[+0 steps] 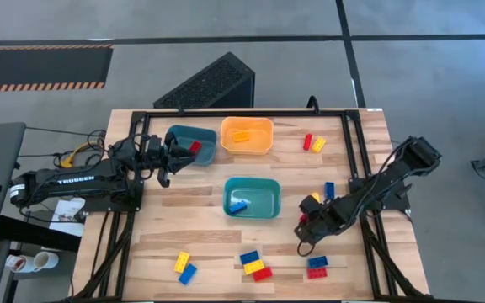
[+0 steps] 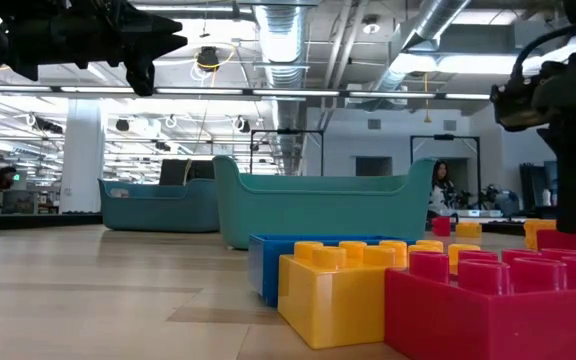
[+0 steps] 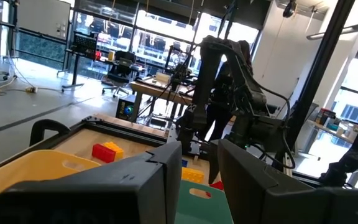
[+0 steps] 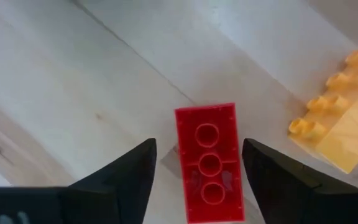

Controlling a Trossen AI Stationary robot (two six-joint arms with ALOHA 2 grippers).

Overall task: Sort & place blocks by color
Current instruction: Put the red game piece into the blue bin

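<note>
The right gripper's (image 4: 199, 149) two fingers (image 4: 129, 177) stood open on either side of a red brick (image 4: 209, 163), with a strip of bare wood showing between each finger and the brick, so nothing was gripped. That brick lay on the table (image 1: 200, 244) with round hollows facing up, and a yellow brick (image 4: 344, 121) sat near it. From above, this gripper (image 1: 304, 230) was low over the table's right part, right of the middle teal tray (image 1: 268, 187).

The left gripper's (image 3: 199, 146) fingers (image 3: 148, 180) stood slightly apart, with nothing visible between them. From above, it (image 1: 175, 157) hung at the edge of the rear teal tray (image 1: 183, 135), where a red block (image 1: 195, 147) showed just past the fingertips; whether that block rested in the tray could not be told.

Beside that tray stood an orange tray (image 1: 266, 126) with a yellow block (image 1: 241, 136) inside, and the middle teal tray held a blue block (image 1: 239, 206).

The remaining blocks were scattered on the wood:
- A red and yellow pair (image 1: 313, 143) lay at the rear right.
- A blue one (image 1: 329, 190) lay near the right arm.
- A yellow and blue pair (image 1: 184, 268) lay at the front left.
- A blue, yellow and red cluster (image 1: 256, 266) lay at the front middle.
- A blue and red pair (image 1: 317, 268) lay at the front right.
</note>
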